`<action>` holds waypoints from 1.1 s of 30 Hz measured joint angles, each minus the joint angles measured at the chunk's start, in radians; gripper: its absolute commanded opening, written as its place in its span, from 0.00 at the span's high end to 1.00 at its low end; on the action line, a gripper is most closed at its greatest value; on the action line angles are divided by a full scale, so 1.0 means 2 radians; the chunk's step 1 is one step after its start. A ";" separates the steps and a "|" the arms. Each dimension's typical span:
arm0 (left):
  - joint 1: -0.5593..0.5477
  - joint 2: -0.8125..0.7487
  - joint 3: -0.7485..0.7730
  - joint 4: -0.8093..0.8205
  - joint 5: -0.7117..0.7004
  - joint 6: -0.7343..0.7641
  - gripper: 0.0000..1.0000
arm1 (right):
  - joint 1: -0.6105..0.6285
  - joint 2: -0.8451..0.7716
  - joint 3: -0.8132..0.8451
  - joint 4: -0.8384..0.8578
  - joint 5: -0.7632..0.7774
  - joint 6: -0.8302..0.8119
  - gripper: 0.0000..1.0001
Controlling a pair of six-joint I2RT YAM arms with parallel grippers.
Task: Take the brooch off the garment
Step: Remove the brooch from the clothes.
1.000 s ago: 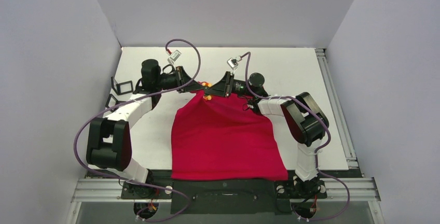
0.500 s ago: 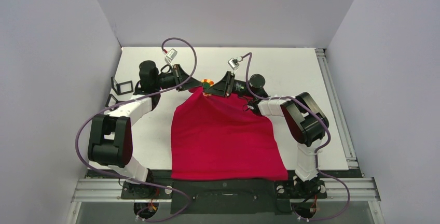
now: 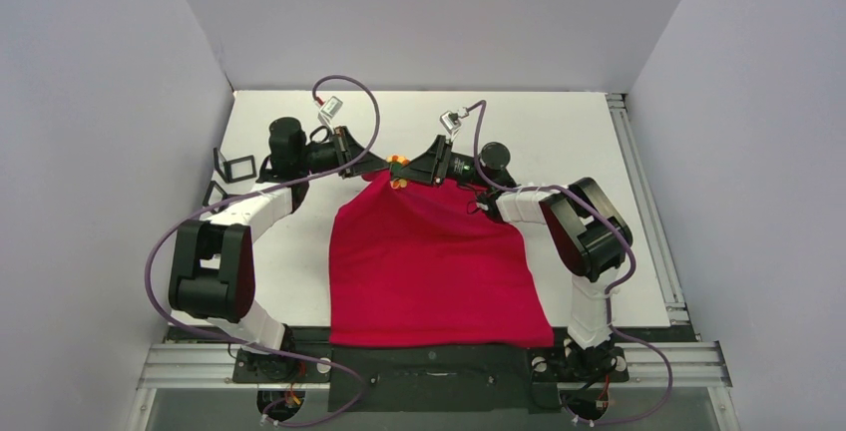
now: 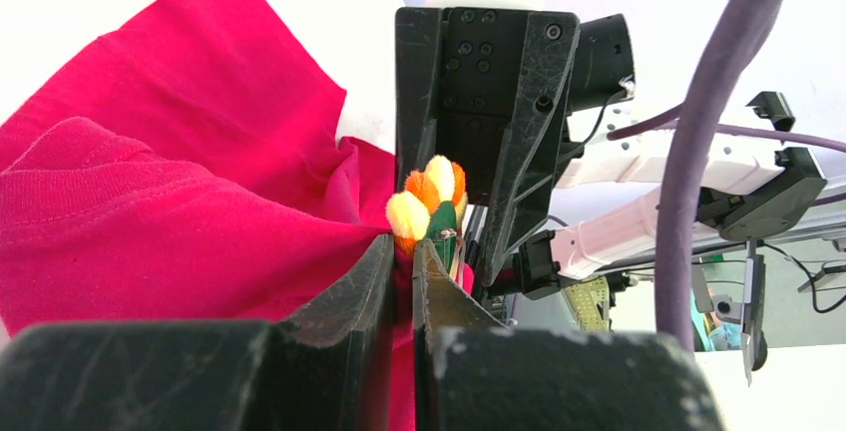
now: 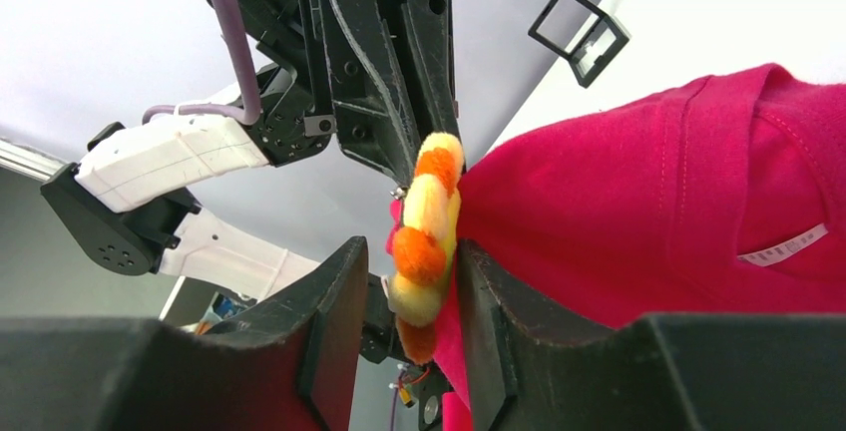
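The garment [image 3: 434,261] is a bright red T-shirt spread on the white table, its collar edge lifted at the back between both grippers. The brooch [image 3: 398,165] is a fluffy ring of orange and yellow pompoms pinned at that lifted edge. My left gripper [image 4: 402,244] is shut on a fold of red garment [image 4: 180,182] just below the brooch [image 4: 429,197]. My right gripper [image 5: 411,249] is open, its jaws on either side of the brooch [image 5: 427,231]. The right finger touches cloth and brooch; a gap shows at the left finger. A white label [image 5: 788,244] sits inside the neckline.
Two small black square frames [image 3: 237,165] stand on the table [image 3: 559,132] left of the left arm, also visible as black frames [image 5: 589,34] in the right wrist view. Grey walls close in the table on three sides. Cables loop above both wrists.
The right gripper's jaws have spread apart around the brooch. The left gripper stays shut on the cloth and has shifted slightly, with the lifted collar edge.
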 measured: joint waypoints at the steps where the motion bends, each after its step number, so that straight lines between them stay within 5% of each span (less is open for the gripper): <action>1: 0.000 0.000 0.000 -0.005 -0.001 0.004 1.00 | 0.000 0.000 0.000 0.000 0.001 0.000 0.70; 12: -0.006 0.000 0.000 -0.035 -0.006 0.031 1.00 | 0.004 0.000 0.006 -0.042 0.005 -0.023 0.75; 19: -0.006 -0.002 0.000 -0.045 -0.010 0.041 1.00 | 0.007 0.000 0.014 -0.066 0.006 -0.041 0.90; 26: -0.003 -0.003 0.000 -0.049 -0.013 0.043 1.00 | 0.007 0.000 0.014 -0.069 0.006 -0.044 0.70; 33: 0.002 -0.003 0.000 -0.047 -0.016 0.037 1.00 | 0.007 0.000 0.014 -0.070 0.006 -0.044 0.69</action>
